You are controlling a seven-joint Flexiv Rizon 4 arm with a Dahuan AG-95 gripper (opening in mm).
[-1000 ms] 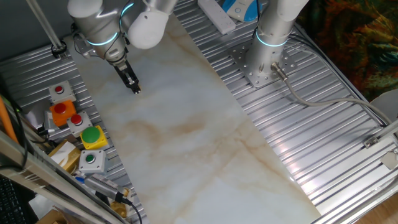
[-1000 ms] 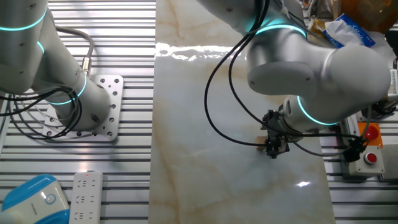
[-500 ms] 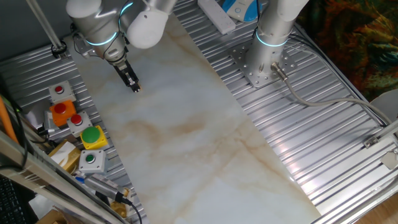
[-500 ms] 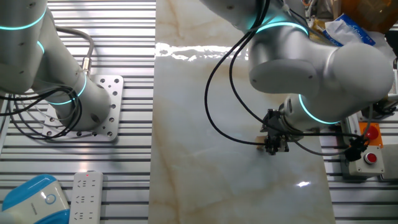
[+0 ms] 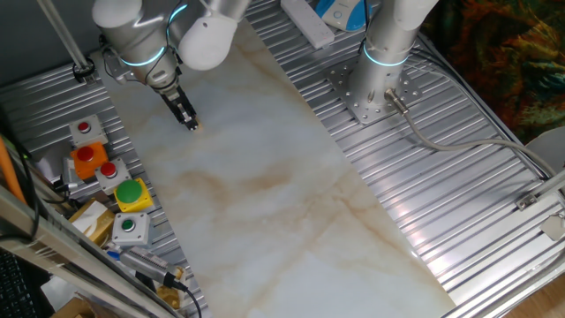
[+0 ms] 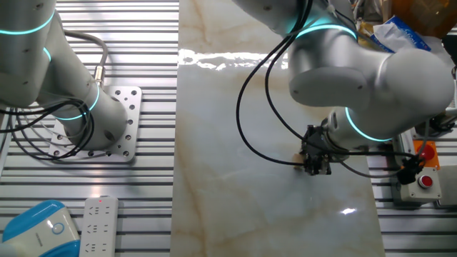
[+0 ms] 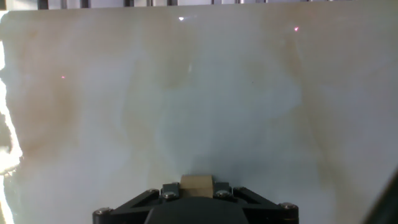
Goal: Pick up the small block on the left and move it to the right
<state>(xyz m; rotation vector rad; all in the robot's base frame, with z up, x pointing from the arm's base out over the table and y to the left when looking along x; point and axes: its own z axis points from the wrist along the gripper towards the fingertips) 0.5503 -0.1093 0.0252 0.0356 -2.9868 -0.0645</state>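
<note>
The small block (image 7: 196, 182), a pale tan cube, sits at the bottom centre of the hand view, wedged between the two dark fingers of the gripper (image 7: 196, 190), only its top edge and part of one face showing. The jaws are nearly closed, pinching the block from both sides. In the other fixed view the block (image 6: 300, 158) is a sliver of tan just left of the gripper (image 6: 315, 168), right of centre in the frame, mostly hidden by the black fingers and cables. In one fixed view the gripper (image 5: 191, 124) points down at the marble tabletop (image 5: 265, 177) in the upper left; the block (image 5: 198, 128) there is barely a speck at the tip. Whether the block rests on the marble or is lifted clear cannot be told.

Against the frames of a second ago, the gripper has hardly moved in one fixed view, and the arm's large silver joint (image 6: 357, 71) has shifted a little rightward in the other. The coloured push buttons (image 5: 110, 172) at the left edge are unchanged.
</note>
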